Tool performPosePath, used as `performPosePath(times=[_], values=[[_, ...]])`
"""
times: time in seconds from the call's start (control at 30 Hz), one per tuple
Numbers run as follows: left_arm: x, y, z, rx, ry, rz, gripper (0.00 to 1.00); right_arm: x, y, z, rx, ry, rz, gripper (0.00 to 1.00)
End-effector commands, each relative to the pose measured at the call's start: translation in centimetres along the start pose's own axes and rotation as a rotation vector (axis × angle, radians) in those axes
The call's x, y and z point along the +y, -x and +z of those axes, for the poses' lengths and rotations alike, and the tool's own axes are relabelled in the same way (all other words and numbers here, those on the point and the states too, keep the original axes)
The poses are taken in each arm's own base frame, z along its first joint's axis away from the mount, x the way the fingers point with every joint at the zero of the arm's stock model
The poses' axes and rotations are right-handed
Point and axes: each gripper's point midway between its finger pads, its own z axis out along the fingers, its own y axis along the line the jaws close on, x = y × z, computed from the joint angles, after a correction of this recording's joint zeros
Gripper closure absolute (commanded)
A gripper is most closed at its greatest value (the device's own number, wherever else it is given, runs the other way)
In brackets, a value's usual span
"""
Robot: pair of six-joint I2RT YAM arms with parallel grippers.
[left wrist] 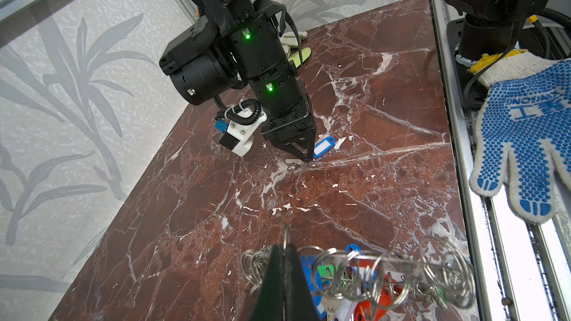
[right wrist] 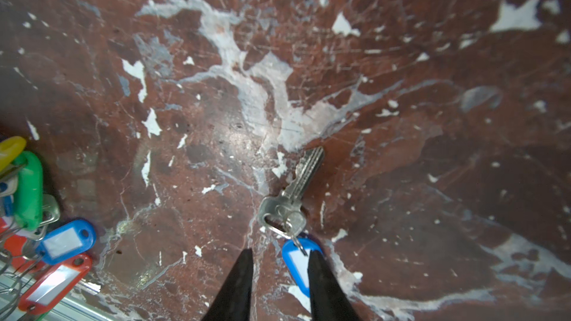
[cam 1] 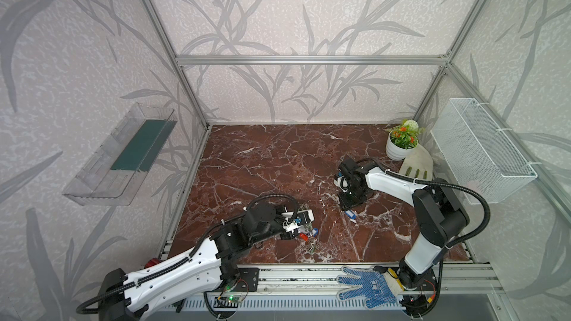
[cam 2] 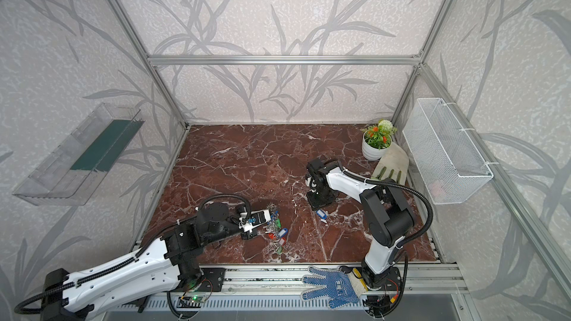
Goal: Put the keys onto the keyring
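Loose key: A silver key [right wrist: 292, 191] with a blue tag [right wrist: 296, 259] lay flat on the red marble table [right wrist: 432, 118], well apart from the keyring.
Keyring: The keyring [left wrist: 386, 268] was near the front of the table, with red, blue and green tagged keys [right wrist: 63, 242] bunched at it.
Left gripper: The left gripper [left wrist: 282, 253] was squeezed tight on the keyring's edge.
Right gripper: The right gripper [right wrist: 281, 253] pointed down at the loose key. Its jaws were a little apart, with the blue tag's end between them, and they gripped nothing.
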Motion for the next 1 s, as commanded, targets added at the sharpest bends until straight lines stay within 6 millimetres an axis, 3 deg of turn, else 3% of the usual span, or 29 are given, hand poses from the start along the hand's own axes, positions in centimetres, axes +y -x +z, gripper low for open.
performPosePath(times=[0.0, 0.6, 0.97], values=[[1.25, 3.24, -0.93, -0.102, 0.035, 0.001, 1.0, 0.11, 0.19, -0.11, 0.005, 0.005, -0.006, 0.71], [1.19, 3.17, -0.92, -0.1, 0.035, 0.003, 1.0, 0.23, 0.14, 0.28, 0.004, 0.019, -0.004, 0.86], [1.26, 3.17, -0.93, -0.099, 0.039, 0.005, 1.0, 0.67, 0.31, 0.02, -0.016, 0.043, 0.014, 1.0]])
